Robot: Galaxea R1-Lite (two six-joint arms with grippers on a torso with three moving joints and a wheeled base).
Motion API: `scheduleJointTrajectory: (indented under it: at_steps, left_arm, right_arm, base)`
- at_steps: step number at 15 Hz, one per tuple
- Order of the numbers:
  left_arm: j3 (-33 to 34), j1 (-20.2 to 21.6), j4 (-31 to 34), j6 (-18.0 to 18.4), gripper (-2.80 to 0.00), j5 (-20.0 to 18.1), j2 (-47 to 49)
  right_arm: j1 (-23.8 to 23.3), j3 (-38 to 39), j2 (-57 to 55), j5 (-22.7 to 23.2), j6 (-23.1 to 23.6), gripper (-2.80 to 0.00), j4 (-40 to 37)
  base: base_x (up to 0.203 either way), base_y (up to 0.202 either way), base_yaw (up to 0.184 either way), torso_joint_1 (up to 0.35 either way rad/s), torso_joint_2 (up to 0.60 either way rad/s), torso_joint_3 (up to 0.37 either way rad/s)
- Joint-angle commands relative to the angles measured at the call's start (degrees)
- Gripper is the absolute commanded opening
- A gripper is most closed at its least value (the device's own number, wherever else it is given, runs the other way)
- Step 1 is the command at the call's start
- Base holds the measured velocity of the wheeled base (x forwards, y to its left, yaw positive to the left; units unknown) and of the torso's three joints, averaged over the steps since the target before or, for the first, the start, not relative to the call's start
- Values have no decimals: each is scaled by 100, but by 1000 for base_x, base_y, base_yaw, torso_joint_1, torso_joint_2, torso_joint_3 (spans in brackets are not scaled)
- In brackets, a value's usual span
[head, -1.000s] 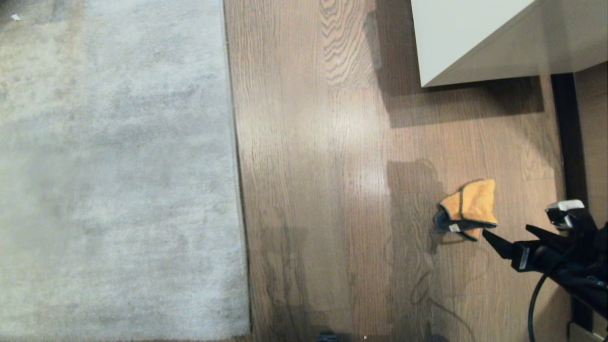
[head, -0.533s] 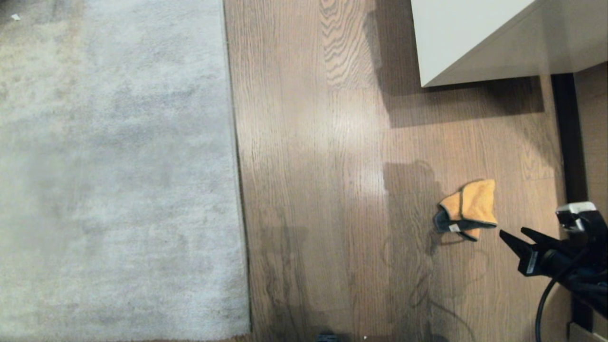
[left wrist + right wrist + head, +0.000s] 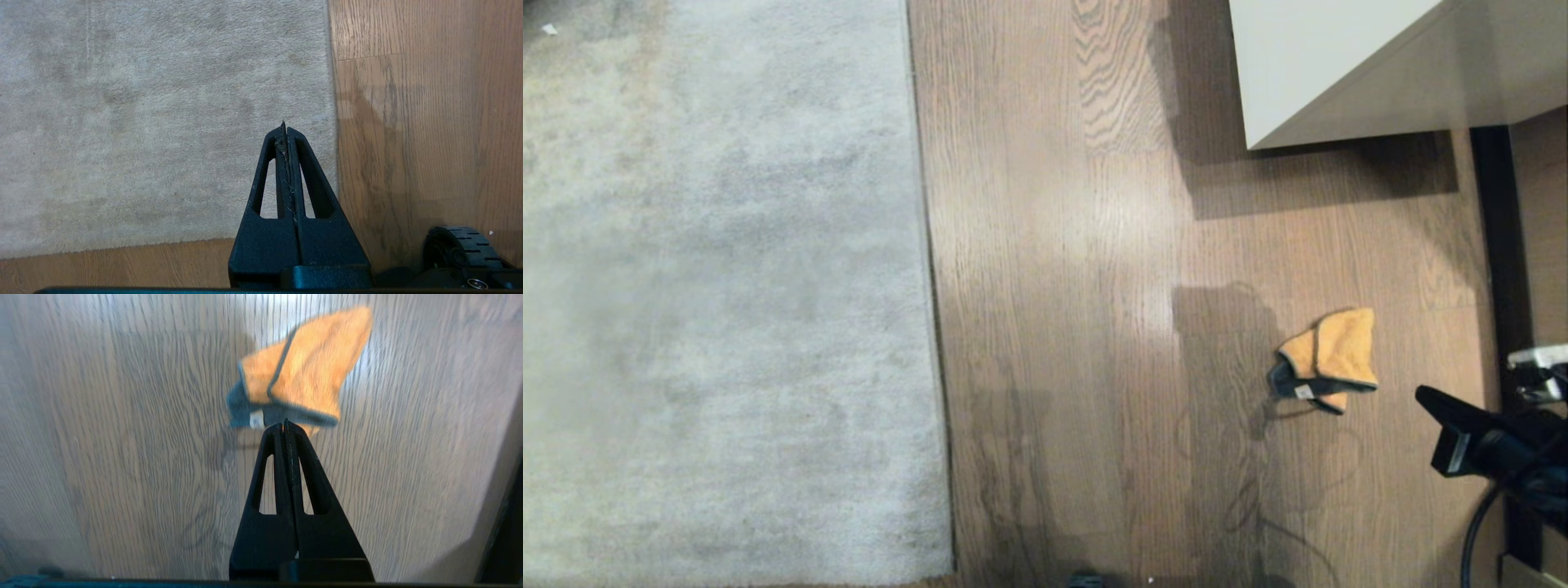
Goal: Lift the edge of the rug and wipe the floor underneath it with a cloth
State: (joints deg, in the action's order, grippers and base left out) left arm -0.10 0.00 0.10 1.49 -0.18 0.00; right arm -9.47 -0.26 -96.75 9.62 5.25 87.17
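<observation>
Floor (image 3: 1078, 245): brown wood-grain planks, running near to far through the middle of the head view. Rug (image 3: 719, 294): light grey short pile, filling the left; rug edge (image 3: 931, 294) straight, running near to far, lying flat on the planks, near corner at the bottom left of centre; no part lifted, no backing showing. Cloth (image 3: 1327, 359): small orange-yellow rag with a dark border and a white tag, crumpled in a loose fold on bare floor at the right, well apart from the rug edge; long axis roughly near-left to far-right. Right gripper (image 3: 1425, 398): low at the right margin, black, tip pointing left toward the cloth; fingers pressed together with nothing between them, confirmed in the right wrist view (image 3: 285, 426), where the tip lines up with the dark hem of the cloth (image 3: 302, 375) but does not grip it; apart from the cloth in the head view. Left gripper (image 3: 284, 132): outside the head view; in its wrist view closed and empty, hanging above the rug near its near corner. White cabinet (image 3: 1339, 65): far right, casting a shadow. Judgement: the cloth lies just left and slightly far of the right gripper, which is the nearer arm by a wide margin; the fingers must part before any pick
</observation>
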Motion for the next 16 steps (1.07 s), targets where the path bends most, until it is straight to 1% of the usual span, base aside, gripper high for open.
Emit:
scheduleJointTrajectory:
  at_steps: [1, 3, 6, 9, 11, 14, 16]
  left_arm:
    - [1, 0, -1, 1, -280, 1, 0]
    - [1, 0, -1, 1, -280, 1, 0]
    - [1, 0, -1, 1, -280, 1, 0]
    - [1, 0, -1, 1, -280, 1, 0]
    - [1, 0, -1, 1, -280, 1, 0]
    - [1, 0, -1, 1, -280, 1, 0]
    - [1, 0, -1, 1, -280, 9, 0]
  right_arm:
    - [0, 25, 511, 5, -4, -280, -32]
    - [4, 26, 1085, 5, -3, -280, -466]
    - [12, 26, 2238, 1, 8, -280, -1600]
    - [47, 26, 3465, -7, 25, -280, -3035]
    - [154, 26, 4281, -58, 38, -280, -4038]
    - [354, 26, 5488, -297, 50, -280, -5589]
    - [411, 26, 6098, -395, 54, -280, -6422]
  base:
    - [0, 0, 0, 0, 0, 0]
    - [0, 0, 0, 0, 0, 0]
    - [0, 0, 0, 0, 0, 0]
    - [0, 0, 0, 0, 0, 0]
    - [0, 0, 0, 0, 0, 0]
    - [0, 0, 0, 0, 0, 0]
    - [0, 0, 0, 0, 0, 0]
